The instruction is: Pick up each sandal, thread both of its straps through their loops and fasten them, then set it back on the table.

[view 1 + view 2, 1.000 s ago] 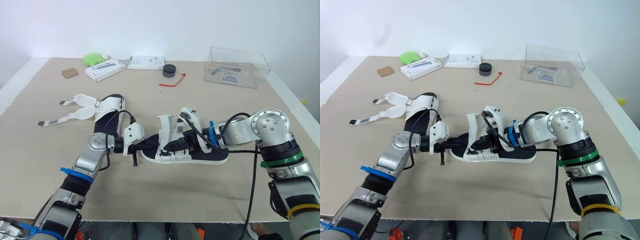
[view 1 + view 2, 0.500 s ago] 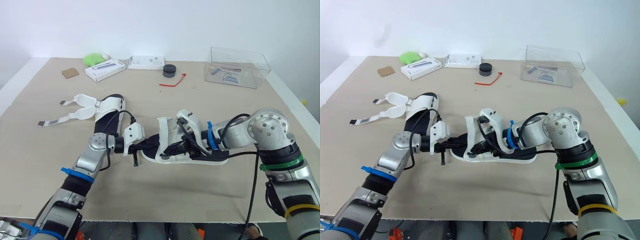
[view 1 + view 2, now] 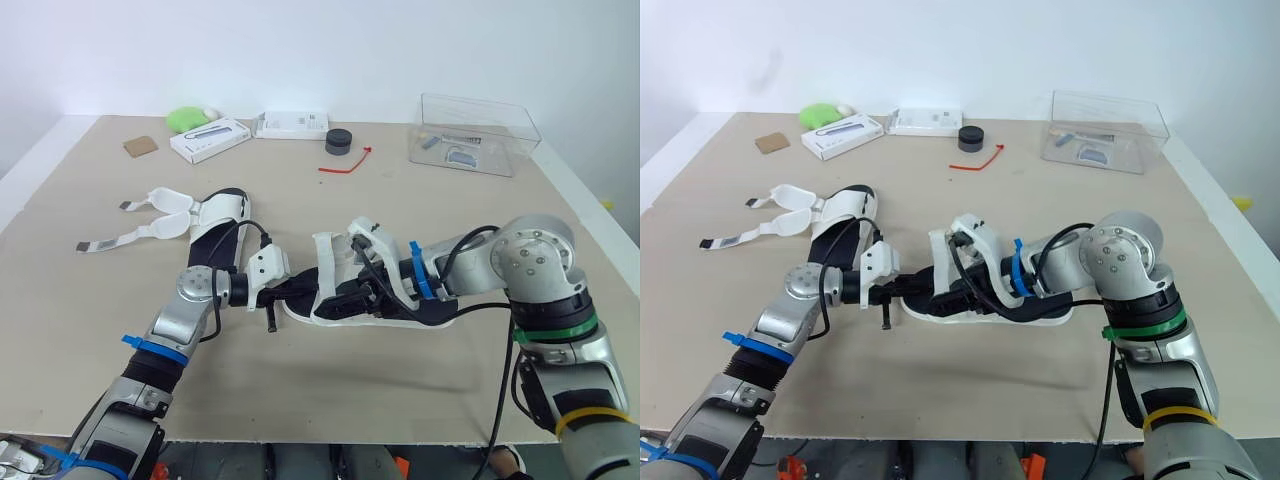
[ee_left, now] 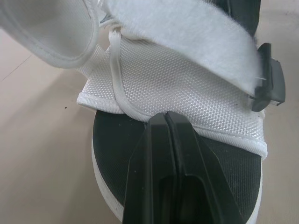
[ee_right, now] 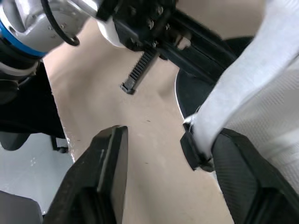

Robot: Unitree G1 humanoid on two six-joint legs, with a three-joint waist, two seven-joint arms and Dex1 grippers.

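My left gripper [image 4: 166,114] has its fingers pressed flat together. The tips lie on the black footbed at the toe end of the sandal [image 3: 340,318], right up against the hem of its white mesh strap [image 4: 187,74]. I can't see anything caught between them.

My right gripper [image 5: 168,135] comes at the same sandal from the other end with its fingers spread wide. The sandal's other white strap [image 5: 252,79] hangs down just inside one finger, with the black loop [image 5: 196,154] at the strap's end touching that finger. Bare desk shows in the gap between the fingers. So the straps stand up between my two grippers, and my right wrist lies over the heel half of the sandal and hides it.

The sandal sits flat in the middle of the desk [image 3: 400,200], a bit closer to the near edge.

The second sandal [image 3: 215,225] lies near it toward the left edge, with both of its straps [image 3: 150,232] undone and splayed out toward that edge.

Along the far edge, well apart from all this:
- a green thing [image 3: 185,119]
- a brown card [image 3: 140,146]
- two white boxes [image 3: 210,139]
- a black round thing [image 3: 338,141] with a red tie [image 3: 347,165] just beside it
- a clear plastic box [image 3: 475,135] at the far right corner
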